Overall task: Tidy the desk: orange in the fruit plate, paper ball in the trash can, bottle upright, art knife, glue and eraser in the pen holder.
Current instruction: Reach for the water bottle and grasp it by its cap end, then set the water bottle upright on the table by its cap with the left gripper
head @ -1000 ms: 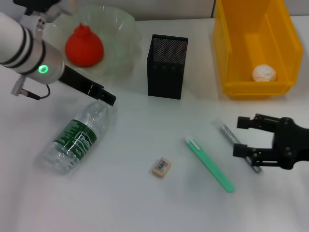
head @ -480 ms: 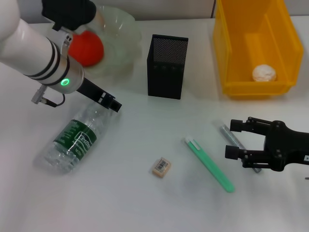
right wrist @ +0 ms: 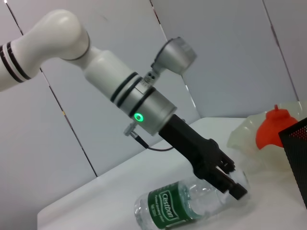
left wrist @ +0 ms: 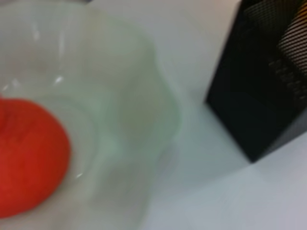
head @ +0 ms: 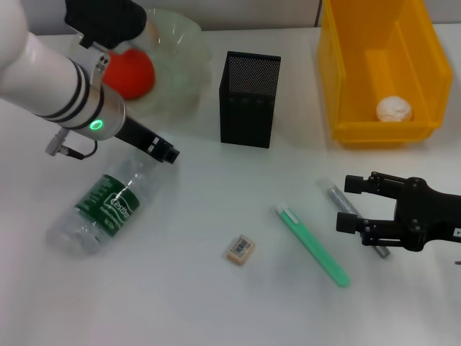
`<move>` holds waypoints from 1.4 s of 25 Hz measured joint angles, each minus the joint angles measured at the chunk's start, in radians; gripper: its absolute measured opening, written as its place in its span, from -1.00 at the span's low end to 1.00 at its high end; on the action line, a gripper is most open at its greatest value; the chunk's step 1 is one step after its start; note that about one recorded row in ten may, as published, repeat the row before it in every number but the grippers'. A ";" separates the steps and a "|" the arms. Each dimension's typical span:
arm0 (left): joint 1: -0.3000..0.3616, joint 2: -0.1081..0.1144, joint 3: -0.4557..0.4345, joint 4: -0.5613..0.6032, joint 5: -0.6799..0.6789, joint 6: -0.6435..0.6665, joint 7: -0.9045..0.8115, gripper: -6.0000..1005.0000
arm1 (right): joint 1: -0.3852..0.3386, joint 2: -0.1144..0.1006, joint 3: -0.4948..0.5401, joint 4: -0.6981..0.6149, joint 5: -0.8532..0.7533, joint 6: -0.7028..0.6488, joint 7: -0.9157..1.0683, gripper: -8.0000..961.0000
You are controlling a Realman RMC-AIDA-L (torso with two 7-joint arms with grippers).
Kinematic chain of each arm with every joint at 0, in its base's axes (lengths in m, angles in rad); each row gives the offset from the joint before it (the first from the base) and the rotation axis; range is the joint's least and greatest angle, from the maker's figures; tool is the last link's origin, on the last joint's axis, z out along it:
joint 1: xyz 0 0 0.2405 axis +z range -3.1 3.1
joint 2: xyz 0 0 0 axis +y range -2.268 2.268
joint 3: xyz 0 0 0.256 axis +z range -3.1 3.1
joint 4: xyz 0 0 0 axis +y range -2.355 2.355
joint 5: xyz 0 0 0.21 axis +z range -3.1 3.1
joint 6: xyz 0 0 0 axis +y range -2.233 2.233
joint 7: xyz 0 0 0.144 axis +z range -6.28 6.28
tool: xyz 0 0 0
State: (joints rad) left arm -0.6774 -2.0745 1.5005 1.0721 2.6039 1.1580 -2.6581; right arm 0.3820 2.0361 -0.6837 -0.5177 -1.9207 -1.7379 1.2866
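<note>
The bottle point(head: 101, 207) lies on its side on the desk point(head: 180, 288); it also shows in the right wrist view point(right wrist: 182, 203). My left gripper point(head: 164, 152) is at its neck end and is closing on it; the cap is hidden. The orange point(head: 130, 72) sits in the fruit plate point(head: 184, 50). The paper ball point(head: 393, 109) lies in the trash can point(head: 338, 65). My right gripper point(head: 351, 204) is open, well above the desk, its jaws on either side of the grey glue stick point(head: 337, 196). The green art knife point(head: 313, 246) and the eraser point(head: 240, 248) lie on the desk. The pen holder point(head: 248, 101) stands upright.
The pen holder stands between the fruit plate and the trash can, close to my left arm point(head: 65, 86). The left wrist view shows the orange point(left wrist: 29, 158), the plate rim point(left wrist: 139, 110) and the pen holder point(left wrist: 268, 81).
My left gripper came down to the bottle's neck, then drew back slightly; the bottle shifted and turned a little to the left. My right gripper moved left over the glue stick.
</note>
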 joint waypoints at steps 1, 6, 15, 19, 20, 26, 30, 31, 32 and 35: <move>0.018 0.002 -0.009 0.030 -0.025 0.020 0.024 -0.10 | 0.000 0.000 0.000 0.000 0.000 0.000 0.001 0.78; 0.104 0.005 -0.190 0.143 -0.268 0.162 0.245 -0.09 | 0.000 0.000 0.002 0.001 0.003 -0.002 0.003 0.78; 0.197 0.009 -0.548 0.053 -0.677 0.424 0.706 -0.06 | 0.030 0.003 0.001 0.001 0.006 -0.002 0.027 0.78; 0.240 0.010 -0.684 -0.094 -0.883 0.505 0.951 -0.04 | 0.045 0.005 -0.001 0.002 0.008 -0.004 0.044 0.78; 0.252 0.010 -0.718 -0.165 -0.945 0.524 1.047 -0.04 | 0.047 0.007 -0.001 0.003 0.008 -0.005 0.046 0.78; 0.284 0.009 -0.804 -0.528 -1.178 0.587 1.540 -0.02 | 0.055 0.021 0.004 0.010 0.011 -0.004 0.048 0.78; 0.289 0.006 -0.820 -0.707 -1.219 0.575 1.831 0.00 | 0.065 0.035 0.004 0.015 0.011 0.008 0.048 0.78; 0.289 0.004 -0.821 -0.745 -1.226 0.568 1.894 0.00 | 0.068 0.039 0.004 0.018 0.011 0.011 0.048 0.78; 0.288 0.003 -0.822 -0.783 -1.240 0.560 1.958 0.00 | 0.076 0.041 0.004 0.033 0.013 0.016 0.044 0.78; 0.278 0.000 -0.826 -0.895 -1.297 0.534 2.124 0.02 | 0.089 0.042 0.004 0.059 0.013 0.025 0.040 0.78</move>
State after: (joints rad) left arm -0.3996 -2.0749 0.6748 0.1766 1.3070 1.6916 -0.5343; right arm 0.4705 2.0783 -0.6796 -0.4587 -1.9072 -1.7133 1.3267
